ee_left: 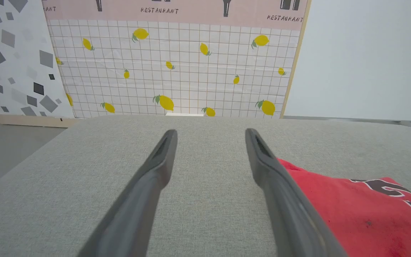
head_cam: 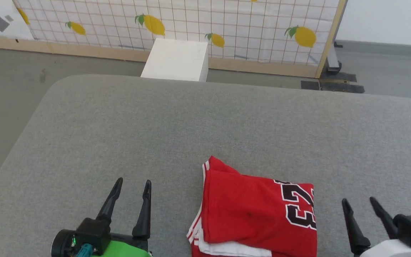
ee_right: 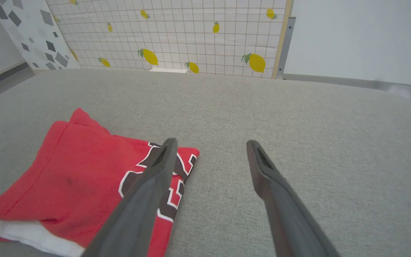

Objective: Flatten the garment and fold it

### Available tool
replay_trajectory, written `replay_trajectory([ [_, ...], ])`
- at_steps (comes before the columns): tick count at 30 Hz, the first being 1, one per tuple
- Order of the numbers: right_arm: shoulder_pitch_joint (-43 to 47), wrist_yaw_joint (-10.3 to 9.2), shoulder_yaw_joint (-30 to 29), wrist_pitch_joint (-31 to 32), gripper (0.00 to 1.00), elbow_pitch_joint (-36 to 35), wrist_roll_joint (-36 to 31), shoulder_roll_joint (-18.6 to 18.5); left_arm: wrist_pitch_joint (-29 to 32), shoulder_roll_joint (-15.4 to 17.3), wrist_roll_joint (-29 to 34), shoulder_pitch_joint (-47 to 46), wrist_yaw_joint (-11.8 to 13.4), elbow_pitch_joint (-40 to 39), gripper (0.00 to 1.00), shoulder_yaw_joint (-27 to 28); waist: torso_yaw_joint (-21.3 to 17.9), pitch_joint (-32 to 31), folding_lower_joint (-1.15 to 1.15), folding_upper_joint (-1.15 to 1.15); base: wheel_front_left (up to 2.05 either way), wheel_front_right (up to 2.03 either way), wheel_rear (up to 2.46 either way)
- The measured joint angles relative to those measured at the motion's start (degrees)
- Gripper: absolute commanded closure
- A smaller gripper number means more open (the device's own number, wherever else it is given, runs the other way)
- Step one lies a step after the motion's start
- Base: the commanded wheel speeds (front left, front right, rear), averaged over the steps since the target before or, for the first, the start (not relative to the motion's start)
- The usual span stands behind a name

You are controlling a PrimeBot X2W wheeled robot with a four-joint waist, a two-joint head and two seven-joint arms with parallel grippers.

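Folded garment [head_cam: 255,210] on grey surface [head_cam: 191,121], nothing held.
Red w/ black-white number print, it lies as a compact stack near the front edge, a white layer peeking out at lower left; its bottom is cut off, so fold count unclear. L gripper [head_cam: 134,181] sits to its left, R gripper [head_cam: 359,200] to its right, both w/ fingers spread apart, off the cloth.

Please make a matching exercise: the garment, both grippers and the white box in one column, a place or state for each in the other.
1 garment
2 left gripper
3 right gripper
4 white box

a beyond the grey surface, before the lemon screen
b open, head view's lower right
c open, head view's lower left
d folded, lying on the grey surface

Pairs: 1-d, 2-c, 3-b, 4-a
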Motion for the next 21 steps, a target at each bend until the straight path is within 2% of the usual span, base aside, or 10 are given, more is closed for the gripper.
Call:
replay_trajectory([
  [4,-0.7,-0.01,2.4,11.3,0.0,0.3,10.3,-3.2,0.0,0.0,0.0,-0.4,0.0,0.0,0.0,-0.6,0.6,1.6,0.0,0.0,0.0,0.0,0.0],
  [10,-6.0,-0.01,3.6,25.7,0.0,3.4,23.3,-5.8,0.0,0.0,0.0,-2.8,0.0,0.3,0.0,-1.9,2.3,4.7,0.0,0.0,0.0,0.0,0.0],
  [15,-9.7,-0.01,3.4,32.5,0.0,9.0,26.4,-4.5,0.0,0.0,0.0,-4.5,0.1,0.5,0.0,-2.7,4.5,6.5,0.0,0.0,0.0,0.0,0.0],
  [21,-12.9,-0.01,4.0,35.8,0.0,14.5,26.3,-3.2,0.0,0.0,0.0,-4.9,0.3,0.7,0.0,-3.5,7.3,7.9,0.0,0.0,0.0,0.0,0.0],
])
